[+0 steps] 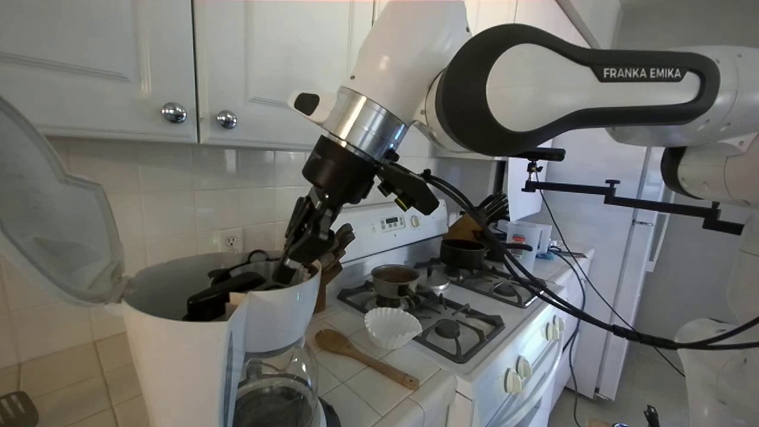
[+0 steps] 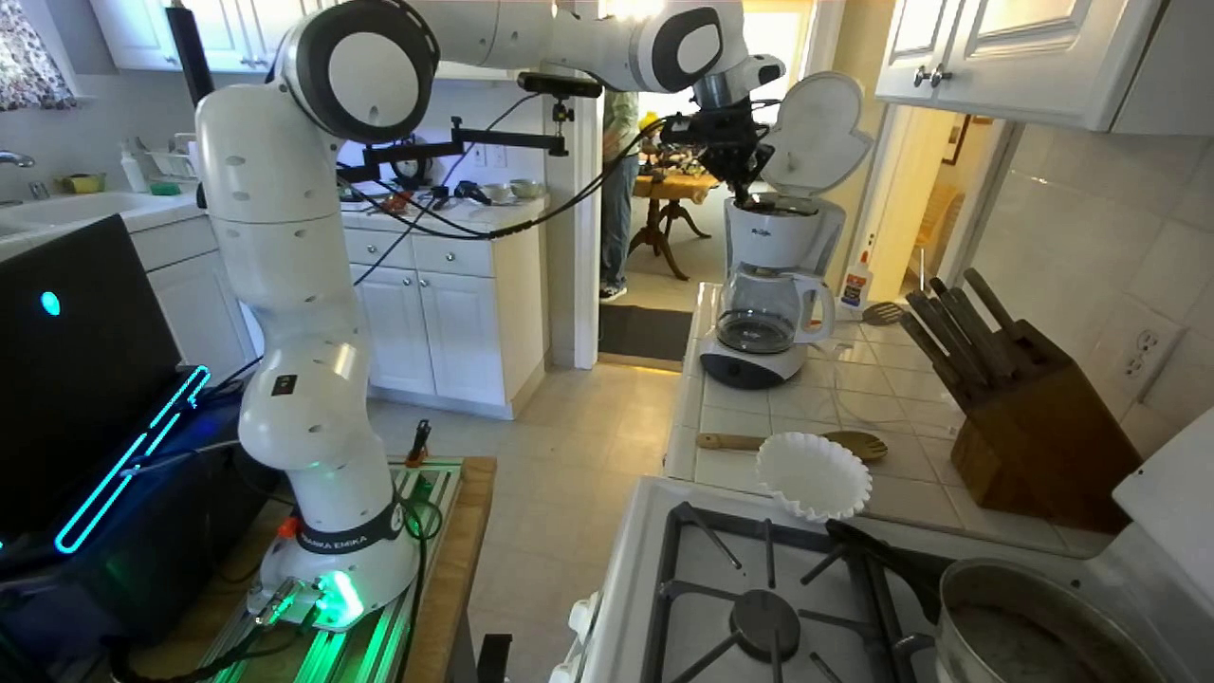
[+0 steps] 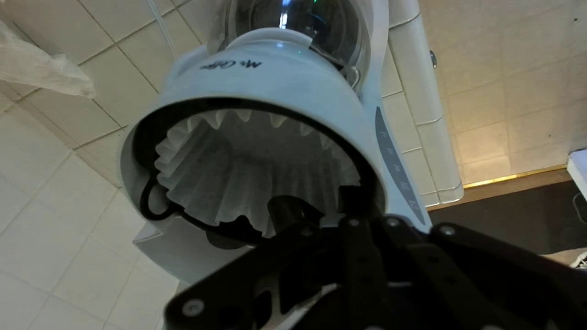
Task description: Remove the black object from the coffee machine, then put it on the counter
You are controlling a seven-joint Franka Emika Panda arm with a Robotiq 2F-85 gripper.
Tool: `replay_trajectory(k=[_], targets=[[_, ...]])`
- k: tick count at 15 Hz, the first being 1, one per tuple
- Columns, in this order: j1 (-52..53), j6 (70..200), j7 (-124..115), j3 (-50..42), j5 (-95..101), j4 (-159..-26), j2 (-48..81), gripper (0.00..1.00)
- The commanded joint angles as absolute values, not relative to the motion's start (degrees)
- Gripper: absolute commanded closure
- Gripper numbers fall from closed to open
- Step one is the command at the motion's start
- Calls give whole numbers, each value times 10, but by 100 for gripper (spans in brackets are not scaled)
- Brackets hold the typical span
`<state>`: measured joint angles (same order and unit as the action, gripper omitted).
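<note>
One clenched robot hand (image 1: pixel 284 271) reaches into the coffee machine (image 2: pixel 766 239) on the tiled worktop (image 2: pixel 797 402); the black filter basket (image 3: pixel 150 137), lined with a white paper filter (image 3: pixel 257 160), sits inside. Whether the hand grips the basket's rim cannot be made out.

Left of centre: Robotiq gripper (image 1: pixel 286 270), jaws sitting together, is pointing into the uncovered top of a white drip coffee maker (image 1: pixel 172 350), lower left. Maker's hinged lid (image 1: pixel 59 207) is standing raised, left edge. Franka Emika arm (image 1: pixel 533 89) is spanning upper right. Lower centre: wooden spoon (image 1: pixel 369 360) is lying on tiled counter (image 1: pixel 359 397), paper coffee filter (image 1: pixel 391 327) resting just beside. Below centre: saucepan (image 1: pixel 391 283) is sitting on gas stove (image 1: pixel 510 335).
</note>
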<state>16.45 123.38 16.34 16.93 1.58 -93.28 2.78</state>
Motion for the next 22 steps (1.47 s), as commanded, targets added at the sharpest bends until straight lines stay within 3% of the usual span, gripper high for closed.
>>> replay_trajectory(k=[1,22], targets=[[167,1232,179,171,6,-900,56,100],[183,1214,169,169,41,-770,163,100]])
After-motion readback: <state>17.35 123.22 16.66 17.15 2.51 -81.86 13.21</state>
